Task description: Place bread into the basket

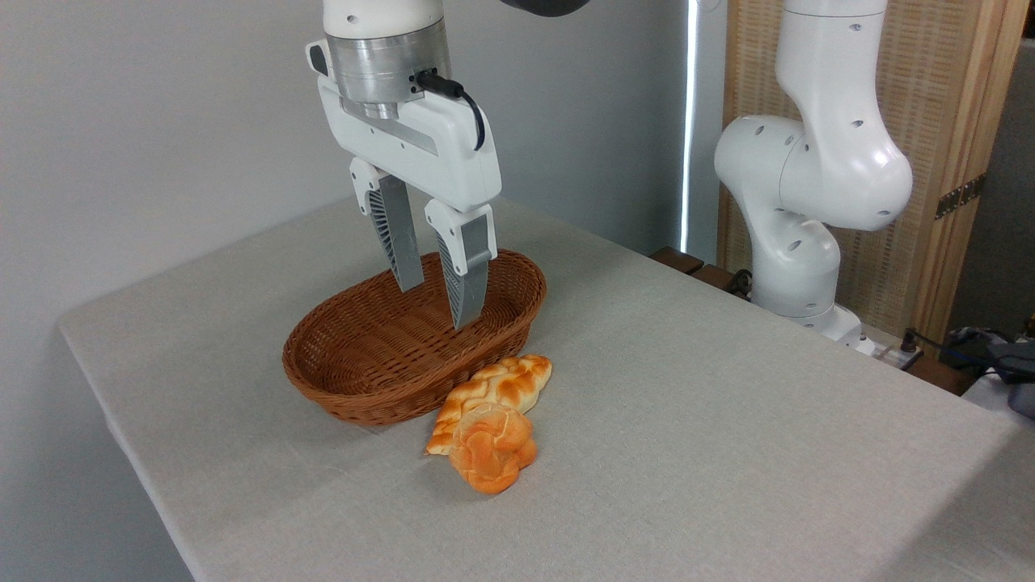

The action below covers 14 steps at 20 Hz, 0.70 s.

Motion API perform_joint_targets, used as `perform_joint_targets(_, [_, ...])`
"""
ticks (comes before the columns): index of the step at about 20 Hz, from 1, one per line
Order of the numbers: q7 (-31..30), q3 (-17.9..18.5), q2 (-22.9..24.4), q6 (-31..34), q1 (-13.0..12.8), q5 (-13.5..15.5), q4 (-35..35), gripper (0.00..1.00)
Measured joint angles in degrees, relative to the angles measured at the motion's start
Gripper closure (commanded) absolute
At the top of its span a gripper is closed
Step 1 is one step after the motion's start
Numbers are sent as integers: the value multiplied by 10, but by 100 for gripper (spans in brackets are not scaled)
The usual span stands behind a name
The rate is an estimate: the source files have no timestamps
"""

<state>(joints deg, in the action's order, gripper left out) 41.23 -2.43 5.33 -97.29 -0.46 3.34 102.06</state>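
Note:
The bread (492, 449), a small deep-orange knotted bun, lies on the table in front of the basket, touching a paler braided loaf. The basket (364, 380) is an oval brown wicker one with nothing inside. My gripper (441, 303) hangs above the basket's right half, fingers pointing down and open, nothing between them. It is up and to the left of the bun, well apart from it.
A longer pale braided loaf (495, 388) lies between the bun and the basket's rim. The table (728, 420) is covered in light grey cloth. The arm's white base (796, 242) stands at the back right, with cables beside it.

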Motion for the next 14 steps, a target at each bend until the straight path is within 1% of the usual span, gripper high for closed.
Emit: perform_joint_targets(14, [0,0,0,4,0,0,0,0])
